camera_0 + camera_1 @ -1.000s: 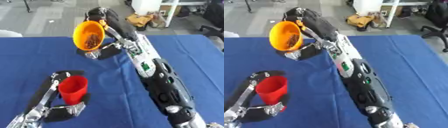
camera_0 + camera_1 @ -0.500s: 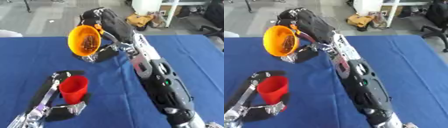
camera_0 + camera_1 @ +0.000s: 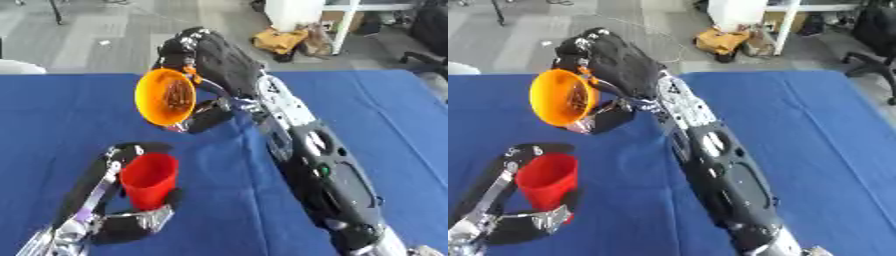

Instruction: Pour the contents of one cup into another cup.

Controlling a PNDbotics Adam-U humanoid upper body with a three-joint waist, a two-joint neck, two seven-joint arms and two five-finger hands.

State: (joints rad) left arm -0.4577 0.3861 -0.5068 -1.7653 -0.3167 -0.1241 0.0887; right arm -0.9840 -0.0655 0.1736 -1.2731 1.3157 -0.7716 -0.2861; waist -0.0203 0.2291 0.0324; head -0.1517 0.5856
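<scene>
While right hand clasps tipped orange cup, red cup upright in left hand's curled fingers, blue tablecloth around.

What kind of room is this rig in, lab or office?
Probably an office or lab workspace: a blue-covered table set on grey floor, a black office chair at the far right, and white shelving with a cardboard box behind it.

The left hand runs off the bottom-left corner, its wrist out of frame. The red cup hides part of its fingers. The brown contents of the orange cup are too blurred to identify
</scene>
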